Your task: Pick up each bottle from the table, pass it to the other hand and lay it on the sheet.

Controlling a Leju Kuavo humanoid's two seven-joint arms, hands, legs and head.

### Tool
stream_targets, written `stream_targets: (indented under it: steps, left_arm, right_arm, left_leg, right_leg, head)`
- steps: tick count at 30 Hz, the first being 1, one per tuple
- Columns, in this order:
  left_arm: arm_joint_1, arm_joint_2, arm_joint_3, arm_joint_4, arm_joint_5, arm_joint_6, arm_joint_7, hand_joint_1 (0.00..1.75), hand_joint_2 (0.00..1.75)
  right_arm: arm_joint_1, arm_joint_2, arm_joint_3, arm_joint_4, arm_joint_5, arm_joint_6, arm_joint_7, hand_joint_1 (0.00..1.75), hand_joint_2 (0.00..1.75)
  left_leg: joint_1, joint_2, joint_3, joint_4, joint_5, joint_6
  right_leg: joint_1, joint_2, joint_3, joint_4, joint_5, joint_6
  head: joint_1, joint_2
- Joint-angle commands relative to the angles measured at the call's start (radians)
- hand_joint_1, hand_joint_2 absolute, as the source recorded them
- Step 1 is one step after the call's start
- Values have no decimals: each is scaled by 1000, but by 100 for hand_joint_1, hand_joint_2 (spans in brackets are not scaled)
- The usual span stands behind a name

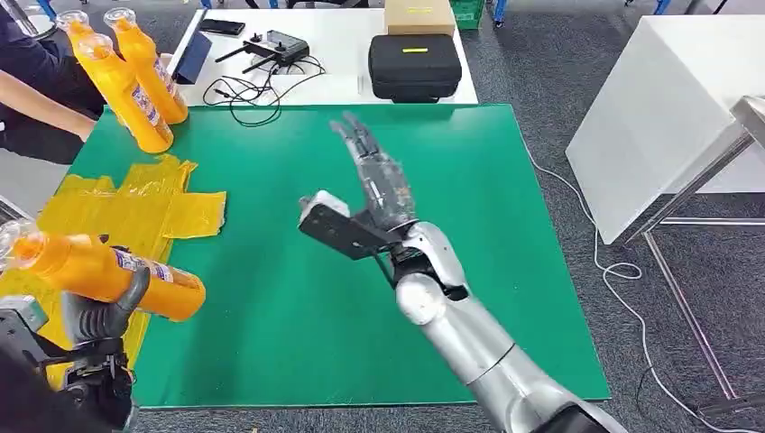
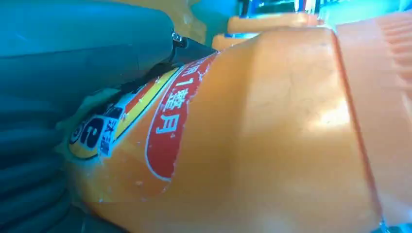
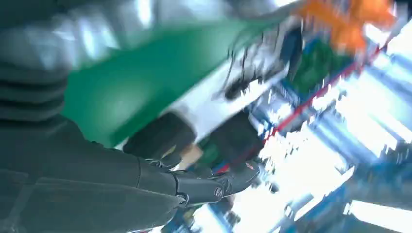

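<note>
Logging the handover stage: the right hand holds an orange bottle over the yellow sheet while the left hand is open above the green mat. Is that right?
Not quite: the hands are swapped. In the head view the left hand holds the orange bottle over the yellow sheet, while the right hand is open above the green mat.

A robot test lab set up in an office-like workroom.

The green-covered table [image 1: 379, 298] served as the work surface, standing on grey carpet floor [image 1: 541, 63]. Directly beyond its far edge stood a white desk [image 1: 343, 72] carrying a handheld controller with antennas [image 1: 275, 43], loose black cables [image 1: 248, 90], a black zip case [image 1: 414, 65] and a cardboard box [image 1: 419, 15]. To the right of the green table was a white table on metal legs [image 1: 668, 126], with a cable [image 1: 622, 298] trailing over the carpet. At the green table's far left corner a person's arm [image 1: 41, 99] reached in, beside the orange bottles.
</note>
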Motion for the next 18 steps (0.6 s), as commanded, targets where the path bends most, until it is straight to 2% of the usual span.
stream_targets:
  steps: [1,2,3,6,7,8,9,11,14,16,18]
  left_arm:
    - [-87,51,54,126,-47,46,-39,175,175]
    - [-100,54,54,140,-66,74,-51,175,175]
    - [-114,60,45,152,-137,171,-85,175,175]
    - [-156,78,-10,180,-477,605,-123,175,175]
    - [-168,80,5,191,-606,706,-122,175,175]
    - [-187,-30,260,99,-983,706,-161,175,175]
    - [-213,-98,411,26,-1202,706,-224,175,175]
    - [-225,-126,467,-27,-1379,706,-224,175,175]
    - [-254,-126,500,-15,-1578,706,-192,175,175]
    - [-222,-78,390,7,-1651,706,-60,175,175]
    - [-213,-68,365,5,-1660,706,-27,175,175]
  right_arm:
    - [108,-172,-279,-254,-140,60,-99,0,0]
    - [112,-172,-296,-260,-153,72,-104,0,0]
    - [117,-169,-311,-264,-156,83,-106,0,0]
    - [134,-154,-317,-282,-148,98,-109,0,0]
    - [138,-151,-314,-285,-147,100,-109,0,0]
    - [140,-147,-306,-284,-148,106,-109,0,0]
    - [137,-145,-298,-276,-148,109,-108,0,0]
    - [127,-142,-283,-252,-147,108,-108,0,0]
    - [91,-140,-253,-194,-146,112,-118,0,0]
    - [78,-139,-228,-163,-125,97,-124,0,0]
    - [77,-137,-223,-157,-123,100,-125,0,0]
  left_leg:
    - [0,-6,2,-1,0,0]
    - [0,-8,4,-1,0,1]
    - [0,-8,3,-1,0,1]
    - [0,-6,4,-1,-1,1]
    - [0,-6,2,-1,0,0]
    - [0,-7,4,-1,-1,0]
    - [0,-6,3,-1,-1,0]
    - [1,-3,2,1,-2,0]
    - [0,-3,3,0,-1,1]
    - [0,2,5,0,-2,1]
    - [0,4,2,-1,-1,0]
  right_leg:
    - [1,-7,4,-1,-2,1]
    - [0,-10,7,-1,-3,1]
    - [0,-10,6,-1,-3,1]
    - [0,-8,6,-1,-3,1]
    - [0,-7,4,-1,-2,1]
    - [0,-8,6,0,-3,1]
    - [0,-7,5,-1,-2,1]
    - [2,-5,3,0,-2,1]
    - [1,-4,5,0,-2,2]
    - [0,0,5,0,-1,1]
    - [0,1,2,0,0,1]
  head:
    - [0,0]
    - [0,0]
    - [0,0]
    - [0,0]
    - [0,0]
    - [0,0]
    - [0,0]
    - [0,0]
    - [0,0]
    - [-1,0]
    - [0,0]
